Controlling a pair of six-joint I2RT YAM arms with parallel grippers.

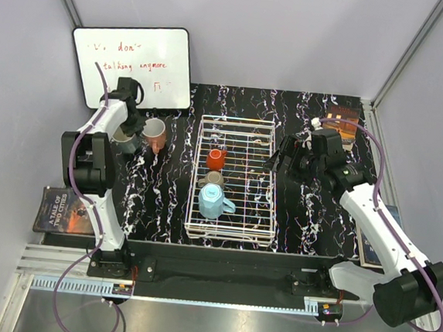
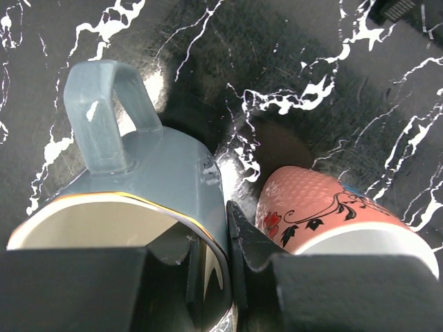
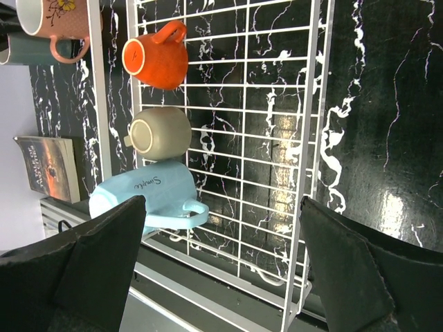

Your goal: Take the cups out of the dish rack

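Observation:
The white wire dish rack (image 1: 259,181) lies mid-table and holds three mugs in a row: small red (image 1: 216,158), taupe-brown (image 1: 214,178) and light blue faceted (image 1: 213,202). Left of the rack, the salmon-orange mug (image 1: 155,133) stands on the table beside the dark grey mug (image 1: 123,139). My left gripper (image 2: 225,277) is shut on the dark grey mug's (image 2: 159,173) rim wall, one finger inside and one outside, close against the salmon mug (image 2: 318,207). My right gripper (image 3: 221,270) is open and empty above the rack's (image 3: 304,138) right edge.
A whiteboard (image 1: 133,63) with red writing stands at the back left. A book (image 1: 62,210) lies off the table's left edge and another (image 1: 374,241) at the right. A brown object (image 1: 342,122) sits at the back right.

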